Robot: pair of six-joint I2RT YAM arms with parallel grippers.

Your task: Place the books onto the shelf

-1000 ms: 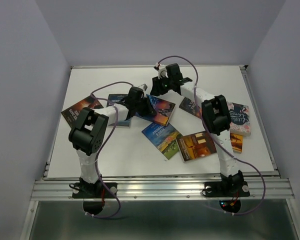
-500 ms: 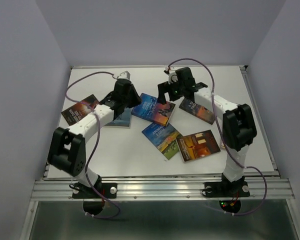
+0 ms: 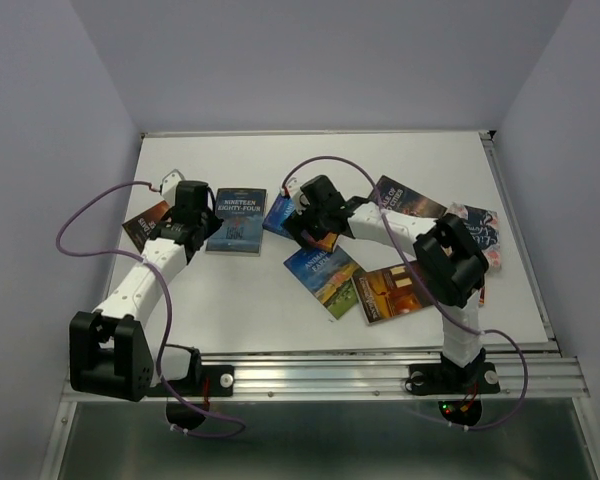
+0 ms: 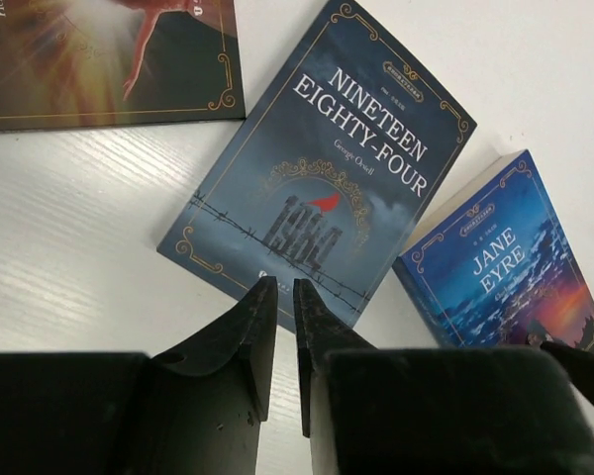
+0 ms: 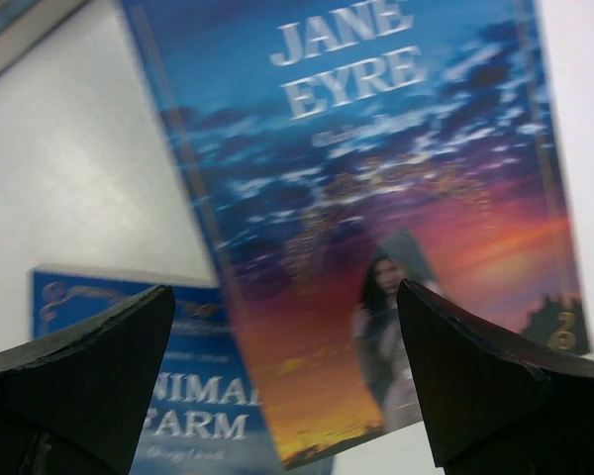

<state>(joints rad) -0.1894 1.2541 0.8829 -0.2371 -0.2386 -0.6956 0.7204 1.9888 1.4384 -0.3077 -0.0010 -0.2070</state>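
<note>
Hovering left gripper (image 4: pixel 285 341): fingers nearly together, empty, over the Nineteen Eighty-Four book (image 4: pixel 322 168).
Right gripper (image 5: pixel 287 371): fingers wide apart above the Jane Eyre book (image 5: pixel 376 188), right of it.

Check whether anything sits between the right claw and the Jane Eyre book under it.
Nothing visible does. The right claw is open directly over the Jane Eyre book, its cover unobstructed between the fingers. The Animal Farm book lies beside it, not on top.

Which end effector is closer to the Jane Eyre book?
The right end effector. It hangs directly over Jane Eyre, fingers spread wide. The left end effector sits off to the side, over the near edge of Nineteen Eighty-Four.
</note>
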